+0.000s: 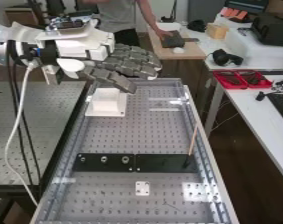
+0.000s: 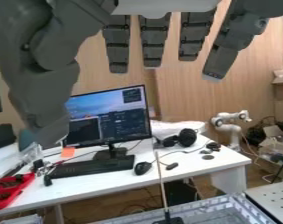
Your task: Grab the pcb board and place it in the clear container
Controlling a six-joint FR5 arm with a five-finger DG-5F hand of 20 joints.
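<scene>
On the left, a perforated grey metal desk point(image 1: 32, 120) stands beside a long, narrow one. The hand point(image 1: 105, 50) hangs over the narrow desk point(image 1: 105, 200), its fingers point(image 1: 137, 62) straight and slightly spread, the thumb well apart from them. Under it, a white box point(image 1: 108, 100) sits upright on a flat base; whether it holds anything cannot be told. Nearer, a black strip point(image 1: 108, 161) with round fittings lies crosswise, its long axis at right angles to the desk's. A small white plate point(image 1: 142, 188) lies flat just nearer than the strip. Which piece is the pcb board cannot be told. At the strip's right end a thin stick point(image 1: 193, 140) points up, slightly tilted. On the white desk point(image 1: 248, 107) at right, red trays point(image 1: 230, 79) hold dark pieces; a monitor point(image 2: 112, 117) and a keyboard point(image 2: 92, 167) stand on this desk.
</scene>
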